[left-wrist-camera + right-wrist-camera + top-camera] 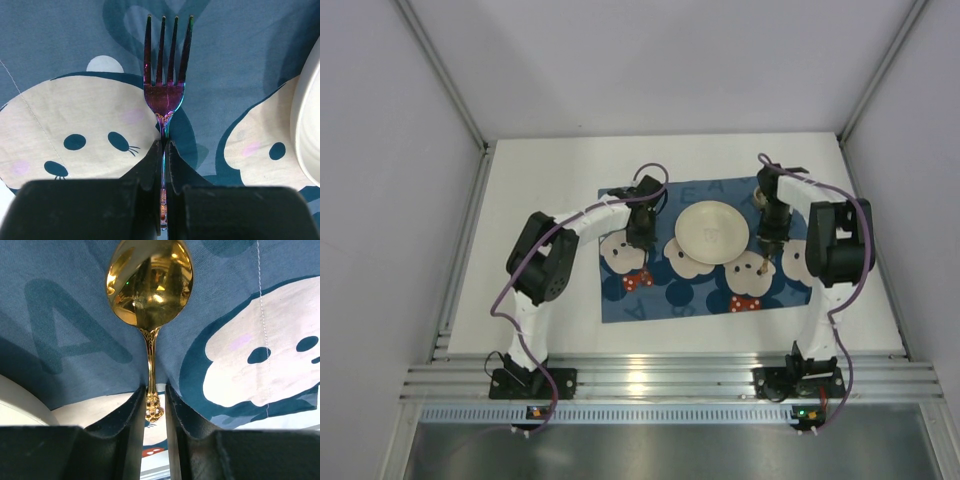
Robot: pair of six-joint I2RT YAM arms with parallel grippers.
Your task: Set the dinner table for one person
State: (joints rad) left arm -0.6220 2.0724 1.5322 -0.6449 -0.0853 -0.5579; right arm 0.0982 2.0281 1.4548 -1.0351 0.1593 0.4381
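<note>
The white dinner table [540,190] carries a blue mouse-print mat [705,300] with a cream plate [712,232] in its middle. My left gripper [640,245] is left of the plate, shut on the handle of an iridescent purple fork [167,75], whose tines point away over the mat. The plate's rim [307,135] shows at the right in the left wrist view. My right gripper [768,243] is right of the plate. Its jaws [156,392] stand narrowly apart around the handle end of a gold spoon [150,282], with a gap on the right side.
The mat [240,60] covers the table's centre. Bare white tabletop [860,300] lies around it on all sides. Grey walls and metal rails [650,378] enclose the table. The plate's edge [20,405] is at the lower left in the right wrist view.
</note>
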